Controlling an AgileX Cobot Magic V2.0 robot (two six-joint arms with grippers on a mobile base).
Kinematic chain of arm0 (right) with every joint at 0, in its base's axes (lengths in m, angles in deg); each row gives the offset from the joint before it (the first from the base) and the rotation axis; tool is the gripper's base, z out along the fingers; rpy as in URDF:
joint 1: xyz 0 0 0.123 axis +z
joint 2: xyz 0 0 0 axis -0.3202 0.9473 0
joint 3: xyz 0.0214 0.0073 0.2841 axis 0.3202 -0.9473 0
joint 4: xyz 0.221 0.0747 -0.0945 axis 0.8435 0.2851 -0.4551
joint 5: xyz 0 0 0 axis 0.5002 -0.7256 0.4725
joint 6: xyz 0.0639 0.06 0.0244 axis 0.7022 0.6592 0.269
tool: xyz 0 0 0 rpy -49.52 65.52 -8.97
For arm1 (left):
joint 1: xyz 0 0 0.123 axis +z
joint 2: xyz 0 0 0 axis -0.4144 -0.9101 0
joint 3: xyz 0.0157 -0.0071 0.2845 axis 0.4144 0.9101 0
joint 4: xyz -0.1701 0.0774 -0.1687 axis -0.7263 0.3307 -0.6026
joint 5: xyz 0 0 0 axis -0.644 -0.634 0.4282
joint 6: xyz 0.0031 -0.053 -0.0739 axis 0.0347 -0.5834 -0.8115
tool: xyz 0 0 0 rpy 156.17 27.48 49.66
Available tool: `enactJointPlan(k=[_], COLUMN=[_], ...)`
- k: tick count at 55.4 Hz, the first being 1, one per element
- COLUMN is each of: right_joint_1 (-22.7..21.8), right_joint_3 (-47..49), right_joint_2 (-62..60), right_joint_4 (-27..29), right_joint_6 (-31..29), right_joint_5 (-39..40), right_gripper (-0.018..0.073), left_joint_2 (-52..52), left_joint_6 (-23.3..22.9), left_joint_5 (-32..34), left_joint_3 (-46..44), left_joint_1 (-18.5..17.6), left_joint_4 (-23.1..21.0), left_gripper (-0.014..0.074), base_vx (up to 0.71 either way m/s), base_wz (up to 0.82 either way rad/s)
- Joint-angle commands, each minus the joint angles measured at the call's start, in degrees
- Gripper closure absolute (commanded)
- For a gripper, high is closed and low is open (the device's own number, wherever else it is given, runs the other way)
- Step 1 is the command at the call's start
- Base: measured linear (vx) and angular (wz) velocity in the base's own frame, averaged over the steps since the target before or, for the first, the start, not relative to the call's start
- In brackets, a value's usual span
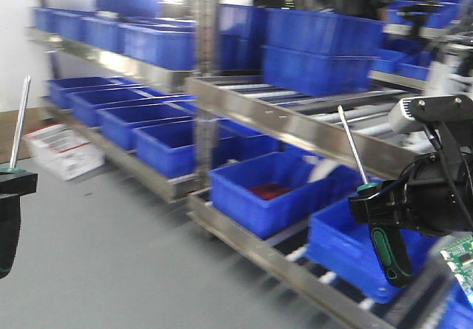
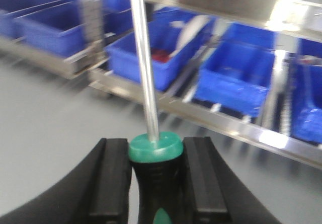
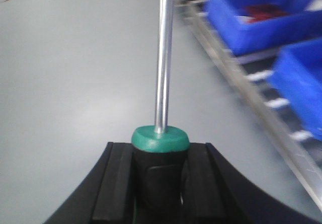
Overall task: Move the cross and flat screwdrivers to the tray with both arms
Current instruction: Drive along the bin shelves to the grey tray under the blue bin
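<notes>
My left pincer [image 2: 156,152] is clamping the left screwdriver [image 2: 145,73] by its green-capped handle and my right pincer [image 3: 160,151] is gripping the right screwdriver [image 3: 164,58] likewise, both shafts pointing upward, tips too blurred to tell cross from flat. I am worrying that a handle could be twisting or slipping in the grip on a fast swing, or a long shaft striking the steel rack [image 1: 295,126] and blue bins [image 1: 259,188] standing near the right pincer. The tray is showing in no view, and grey floor [image 1: 111,262] and blue bins are lying below.
</notes>
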Motion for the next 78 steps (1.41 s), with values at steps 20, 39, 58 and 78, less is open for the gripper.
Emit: enactJointPlan(k=[20, 39, 58, 78], right_joint_1=[-0.11, -0.11, -0.11, -0.11], right_joint_3=[2.16, 2.16, 2.16, 2.16], right_joint_2=[-1.64, -1.64, -1.64, -1.64], right_joint_4=[0.80, 0.80, 0.80, 0.80], right_joint_6=[-0.09, -0.09, -0.09, -0.09], right_joint_5=[4.48, 4.48, 4.48, 4.48], right_gripper=[0.0567, 0.0567, 0.0567, 0.0567], left_joint_2=[1.07, 1.07, 1.07, 1.07], left_joint_6=[-0.12, -0.12, -0.12, -0.12], left_joint_5=[4.17, 4.17, 4.17, 4.17], left_joint_3=[-1.98, -1.98, -1.98, -1.98], left_joint_1=[-0.26, -0.26, -0.26, -0.26], left_joint_4=[-1.99, -1.99, -1.99, -1.99], left_gripper=[0.0596, 0.0596, 0.0596, 0.0596], base_vx=[0.41, 0.39, 0.36, 0.28], base_wz=[-0.82, -0.63, -0.55, -0.21])
